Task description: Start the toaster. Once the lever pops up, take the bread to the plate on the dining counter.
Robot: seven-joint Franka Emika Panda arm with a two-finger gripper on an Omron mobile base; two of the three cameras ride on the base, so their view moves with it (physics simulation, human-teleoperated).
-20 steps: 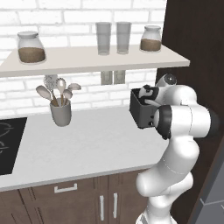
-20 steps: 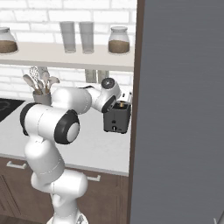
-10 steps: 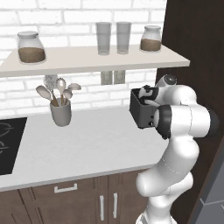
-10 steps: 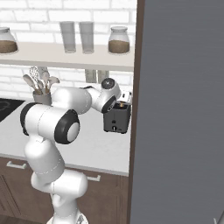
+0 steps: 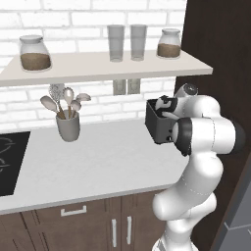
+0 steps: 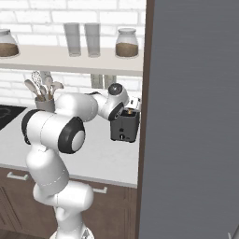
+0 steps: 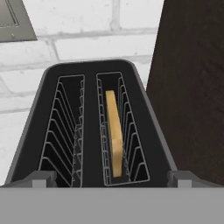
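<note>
Since a second ago almost nothing has shifted: the arm has held its reach over the toaster, and the base and counter things sit where they were.

Your gripper (image 7: 112, 183) hangs directly above the toaster (image 7: 94, 131), jaws spread as wide as they go and holding nothing; one fingertip (image 7: 41, 179) sits over the near left corner of the toaster's top and the other over the near right corner.

The bread (image 7: 114, 135) stands on edge in the right-hand slot, sunk among the wire guides, with only its narrow top edge facing you. The left slot is empty. From the right base view the toaster (image 6: 125, 125) stands on the pale worktop (image 6: 102, 154), just beside the dark tall cabinet (image 6: 147, 93), with its small pale knob on the front.

Judge the slice as light, fairly stiff but crumbly: pinch it gently across its flat faces, near the top edge, once it stands proud of the slot. Squeezing hard would likely crack it, and the wire guides leave little room for the fingers. I cannot make out the lever in these views, so whether toasting has started is unclear. The toaster itself looks rigid and should stay put under a downward press.
</note>
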